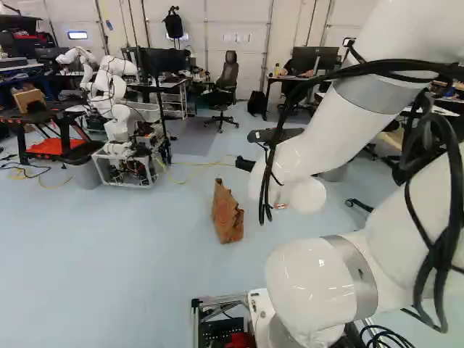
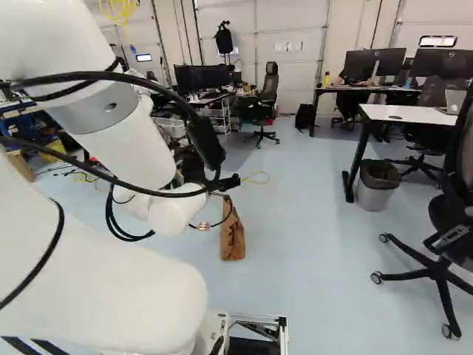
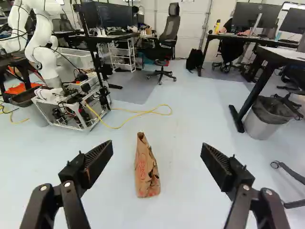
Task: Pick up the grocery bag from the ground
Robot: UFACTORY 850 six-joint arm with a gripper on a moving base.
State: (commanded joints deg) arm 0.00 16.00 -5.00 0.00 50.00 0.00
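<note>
The grocery bag point(image 3: 147, 174) is brown paper, creased and partly caved in, on the floor point(image 3: 190, 109) ahead of the arm point(image 1: 319, 138). In the wrist view it shows beyond the gripper point(image 3: 156, 146), in the space framed by the fingers point(image 3: 99, 160), which are spread wide with nothing between their tips.

It will probably handle as light and soft: thin walls that buckle under a squeeze, little slip against the grip, and a risk of tearing if pinched hard or dragged. What is inside, if anything, cannot be seen, so the weight is a guess. The best hold is likely across the narrow upper part, one finger on each broad side, deep enough to catch several layers of paper rather than a single crumpled edge.

The bag appears to stand, though its pose is not certain. Its long axis runs upward, the tapered end at the top, the wider end on the floor. That lies across the fingers' closing line, so little wrist turn should be needed.
</note>
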